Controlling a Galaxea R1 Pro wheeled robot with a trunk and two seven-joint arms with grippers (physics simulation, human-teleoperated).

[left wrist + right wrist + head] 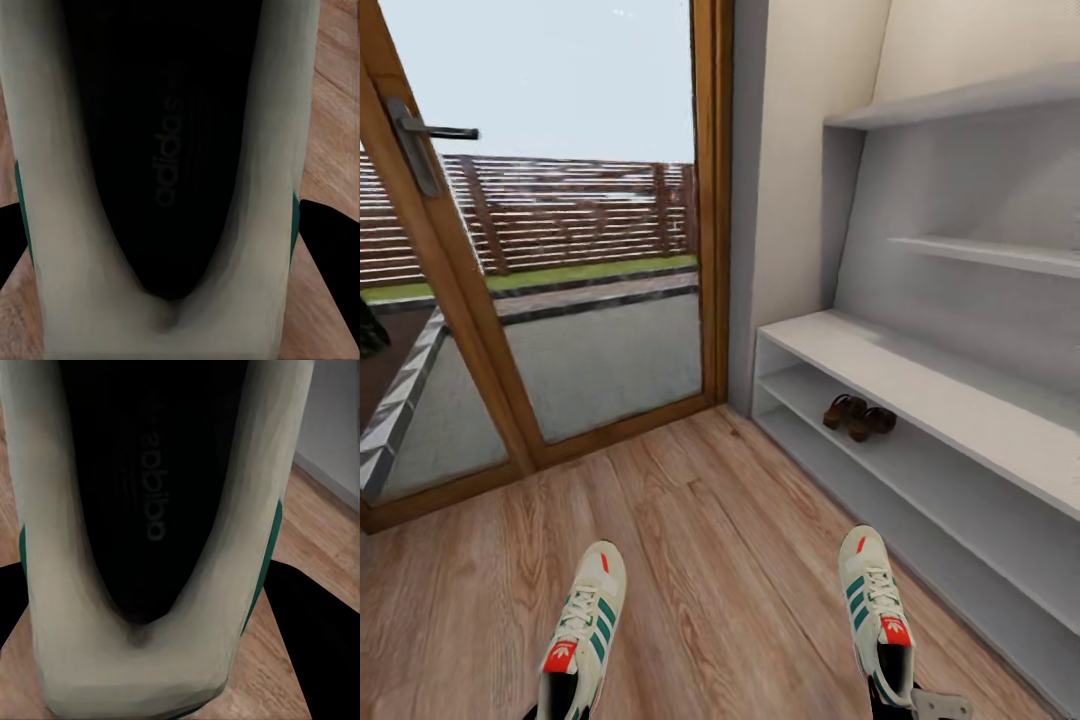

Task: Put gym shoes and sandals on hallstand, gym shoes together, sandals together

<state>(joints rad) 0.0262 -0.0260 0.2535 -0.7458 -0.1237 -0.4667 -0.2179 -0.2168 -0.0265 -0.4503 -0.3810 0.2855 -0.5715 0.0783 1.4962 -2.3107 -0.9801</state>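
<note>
While each hand grips a gym shoe by its heel, the left hand (180, 225) is clamped on the left gym shoe (582, 632) and the right hand (150, 592) on the right gym shoe (876, 612), toes pointing away over the corridor floor (720, 540). Ahead of the right hand, the sandals (858, 416) sit together in the hallstand's (920, 385) upper slot.

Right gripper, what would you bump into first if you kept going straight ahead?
The right gripper is already clamped on a gym shoe. Going straight on, it looks likely to meet the wood floor first; depth is unclear.
</note>
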